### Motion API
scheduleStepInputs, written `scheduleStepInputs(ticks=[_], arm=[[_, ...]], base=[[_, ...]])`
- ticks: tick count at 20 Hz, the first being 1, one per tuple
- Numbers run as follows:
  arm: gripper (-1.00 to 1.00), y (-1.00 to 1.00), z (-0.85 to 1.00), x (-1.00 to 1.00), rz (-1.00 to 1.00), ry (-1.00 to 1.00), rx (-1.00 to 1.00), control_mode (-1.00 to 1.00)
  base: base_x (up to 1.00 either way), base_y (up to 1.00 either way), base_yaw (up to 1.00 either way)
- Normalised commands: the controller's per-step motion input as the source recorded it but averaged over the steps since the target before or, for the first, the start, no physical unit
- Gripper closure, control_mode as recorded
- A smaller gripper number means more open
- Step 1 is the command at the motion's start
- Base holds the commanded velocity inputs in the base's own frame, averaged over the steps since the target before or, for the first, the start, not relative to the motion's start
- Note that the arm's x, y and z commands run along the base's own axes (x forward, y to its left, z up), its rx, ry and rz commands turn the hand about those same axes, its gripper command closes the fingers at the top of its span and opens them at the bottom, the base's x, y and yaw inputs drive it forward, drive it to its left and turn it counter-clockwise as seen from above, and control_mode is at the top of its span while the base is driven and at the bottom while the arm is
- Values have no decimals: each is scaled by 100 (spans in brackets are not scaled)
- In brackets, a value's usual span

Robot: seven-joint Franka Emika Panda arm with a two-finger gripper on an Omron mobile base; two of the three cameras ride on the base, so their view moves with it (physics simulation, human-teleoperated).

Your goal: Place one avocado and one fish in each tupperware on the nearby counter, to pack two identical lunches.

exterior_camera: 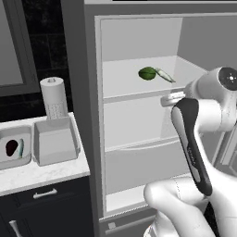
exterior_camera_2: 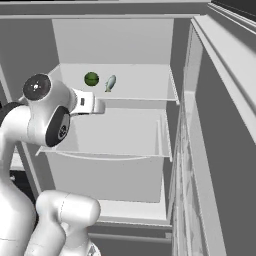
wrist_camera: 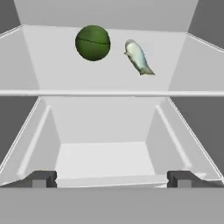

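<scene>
gripper (wrist_camera: 112,178) aimed into open fridge (exterior_camera: 92,115), jaws wide, empty, lined up for upper-shelf avocado (wrist_camera: 92,42) beside fish (wrist_camera: 138,57). on counter (exterior_camera: 41,173): left tupperware (exterior_camera: 15,148) apparently already packed (blurry), right tupperware (exterior_camera: 54,141) awaiting this pair.

No legible text, seemingly, anywhere.

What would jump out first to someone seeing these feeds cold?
The open white fridge, with a round green avocado and a pale silver fish side by side on its upper shelf. The white arm's open gripper faces them from the front. On the marble-veined counter, a clear tupperware already holds food.
</scene>
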Motion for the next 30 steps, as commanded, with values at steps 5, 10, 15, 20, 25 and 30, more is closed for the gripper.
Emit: scheduleStepInputs(ticks=[5, 10, 15, 20, 25, 30], arm=[[-100, -37, 29, 43, 0, 0, -3, -100], [-100, -9, 14, 75, 0, 1, 0, -100], [-100, -5, 3, 82, 0, 0, 3, -100], [-100, -19, -1, 66, 0, 1, 7, -100], [-100, -5, -15, 65, 6, 5, 1, -100], [-100, 0, -25, 63, 7, 1, 0, -100]], base=[[0, 0, 0], [0, 0, 0], [0, 0, 0], [0, 0, 0], [0, 0, 0], [0, 0, 0]])
